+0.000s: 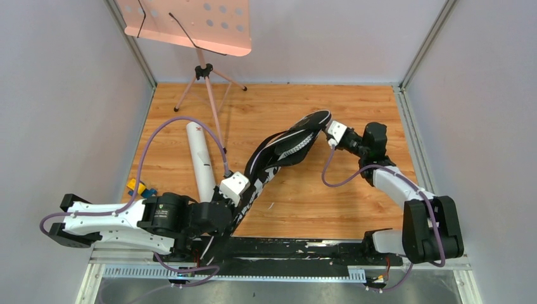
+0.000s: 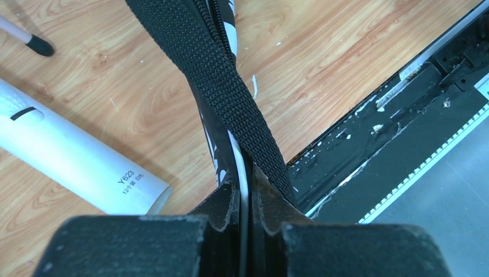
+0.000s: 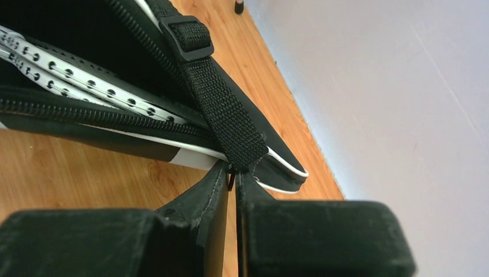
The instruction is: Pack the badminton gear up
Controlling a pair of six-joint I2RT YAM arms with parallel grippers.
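The black bag (image 1: 278, 158) hangs stretched diagonally above the wooden floor between my two grippers, partly unzipped. My left gripper (image 1: 244, 204) is shut on the bag's near end, pinching its white-piped edge (image 2: 245, 173) beside the woven strap (image 2: 225, 86). My right gripper (image 1: 327, 128) is shut on a small black tab at the bag's far tip (image 3: 277, 167), just under the strap's sewn end (image 3: 222, 109). White racket frames (image 3: 86, 81) show inside the open bag. The long white tube (image 1: 201, 163) lies on the floor left of the bag and also shows in the left wrist view (image 2: 75, 161). No shuttlecocks are in view.
The pink music stand (image 1: 190, 25) stands at the back left on tripod legs (image 1: 209, 82), one foot near the tube (image 2: 34, 43). A small yellow and blue toy (image 1: 139, 189) sits by the left wall. Grey walls close in both sides. A black rail (image 1: 304, 247) runs along the near edge.
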